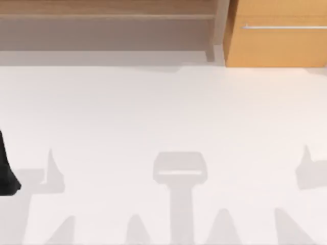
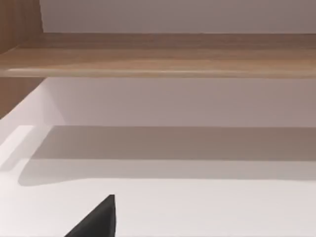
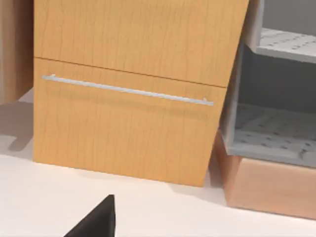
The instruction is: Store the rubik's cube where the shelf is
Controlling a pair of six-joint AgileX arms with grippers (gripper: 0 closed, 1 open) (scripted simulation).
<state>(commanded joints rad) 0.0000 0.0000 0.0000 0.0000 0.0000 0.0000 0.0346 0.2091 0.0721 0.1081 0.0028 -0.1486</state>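
The rubik's cube is out of view. The shelf (image 1: 107, 15) runs along the back of the table from the left to its upright end post (image 1: 220, 30). It is long, low and light brown. The left wrist view looks straight at the shelf's horizontal board (image 2: 158, 59) and the shadowed recess beneath it. My left arm (image 1: 6, 173) is a black shape at the table's left edge, far in front of the shelf. A black wedge of the left gripper (image 2: 98, 222) pokes into its wrist view. A similar wedge of the right gripper (image 3: 98, 222) hangs over the table in front of the cabinet.
An orange-wood drawer cabinet (image 1: 276, 41) with a thin silver handle (image 3: 128, 90) stands right of the shelf post. Beside it in the right wrist view is a grey perforated rack (image 3: 276, 133) on a pinkish base. The white table (image 1: 163, 112) carries only arm shadows.
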